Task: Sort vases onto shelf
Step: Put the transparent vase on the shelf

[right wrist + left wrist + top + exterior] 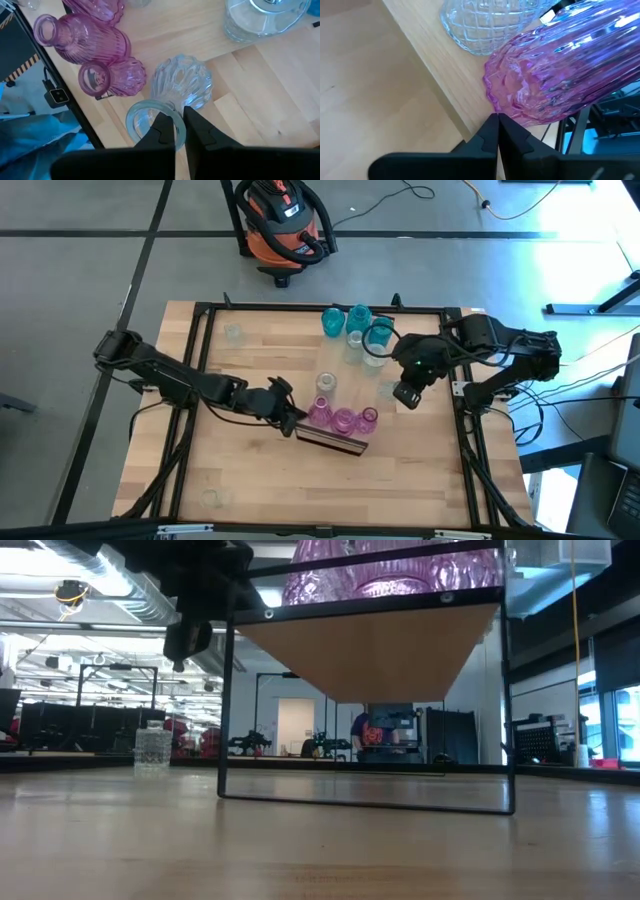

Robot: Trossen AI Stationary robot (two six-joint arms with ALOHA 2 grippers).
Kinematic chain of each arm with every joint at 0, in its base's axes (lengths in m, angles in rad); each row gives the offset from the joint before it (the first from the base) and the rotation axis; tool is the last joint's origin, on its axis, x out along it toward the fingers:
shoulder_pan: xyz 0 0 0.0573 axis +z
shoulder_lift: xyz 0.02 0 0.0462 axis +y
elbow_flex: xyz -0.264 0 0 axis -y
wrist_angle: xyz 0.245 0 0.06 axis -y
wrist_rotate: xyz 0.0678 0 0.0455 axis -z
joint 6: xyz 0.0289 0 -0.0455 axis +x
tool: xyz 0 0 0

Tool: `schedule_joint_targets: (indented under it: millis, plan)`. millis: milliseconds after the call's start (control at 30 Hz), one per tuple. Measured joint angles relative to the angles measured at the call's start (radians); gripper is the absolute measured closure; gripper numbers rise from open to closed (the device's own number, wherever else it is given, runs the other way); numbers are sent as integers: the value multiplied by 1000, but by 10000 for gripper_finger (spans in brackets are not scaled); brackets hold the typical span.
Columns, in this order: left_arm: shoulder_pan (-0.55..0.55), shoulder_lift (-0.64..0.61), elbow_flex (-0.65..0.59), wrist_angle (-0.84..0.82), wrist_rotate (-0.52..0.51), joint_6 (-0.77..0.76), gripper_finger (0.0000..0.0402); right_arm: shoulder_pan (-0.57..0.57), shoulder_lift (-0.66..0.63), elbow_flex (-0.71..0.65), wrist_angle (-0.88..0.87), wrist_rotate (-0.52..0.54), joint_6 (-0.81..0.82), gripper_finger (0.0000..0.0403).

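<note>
While a black-framed wooden bench (250, 470) stands on grey floor near an orange shop vacuum (283, 220), the shelf (333, 441) lies mid-bench carrying three pink vases (343, 418). Left gripper (290, 420) sits at its end, jaws closed, empty; right gripper (180, 127), jaws pinching a clear vase's (172, 95) rim, hangs beside the teal vases (358, 323).

Overhead, table-level, two close wrist views
</note>
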Motion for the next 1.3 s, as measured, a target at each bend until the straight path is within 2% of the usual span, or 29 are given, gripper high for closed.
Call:
schedule_joint_targets:
  millis: [467, 667, 967, 1300]
  plan:
    - [1, -115, -6, -172, -81, 2, 402, 0, 0, 0, 13, 2, -11, 402]
    - [2, -124, -6, -234, -68, -13, 402, 0, 0, 0, 61, 4, -15, 402]
    - [4, -46, -6, -132, 1, -24, 401, -32, 13, 0, 60, 3, -35, 402]
    - [3, 22, -6, 35, 46, -26, 401, -32, 36, 0, 47, -55, -44, 402]
